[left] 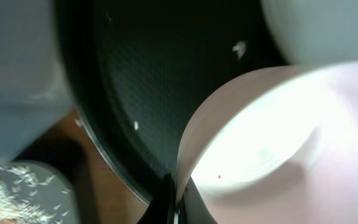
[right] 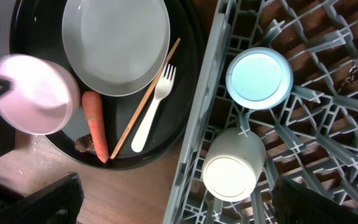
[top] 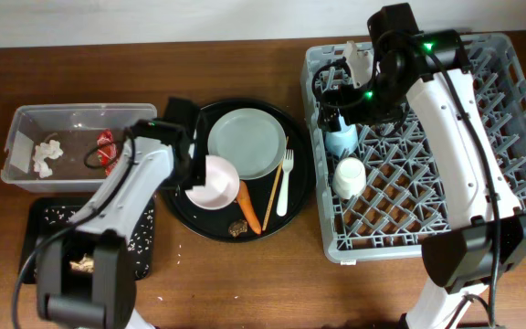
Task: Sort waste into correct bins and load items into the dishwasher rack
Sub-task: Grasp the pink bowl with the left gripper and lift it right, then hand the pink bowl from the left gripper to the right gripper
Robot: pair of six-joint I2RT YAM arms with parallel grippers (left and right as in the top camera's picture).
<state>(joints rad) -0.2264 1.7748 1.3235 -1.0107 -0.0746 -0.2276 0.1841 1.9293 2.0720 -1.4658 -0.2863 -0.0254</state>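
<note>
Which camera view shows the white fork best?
The right wrist view: the fork lies there large and whole, tines and handle clear, on the round tray beside the chopstick. The overhead view shows it whole too, but small. The left wrist view does not show it.

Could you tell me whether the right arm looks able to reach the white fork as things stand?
Probably yes: the white fork lies uncovered at the round tray's right edge, next to the rack, and the right gripper hangs open close by.
</note>
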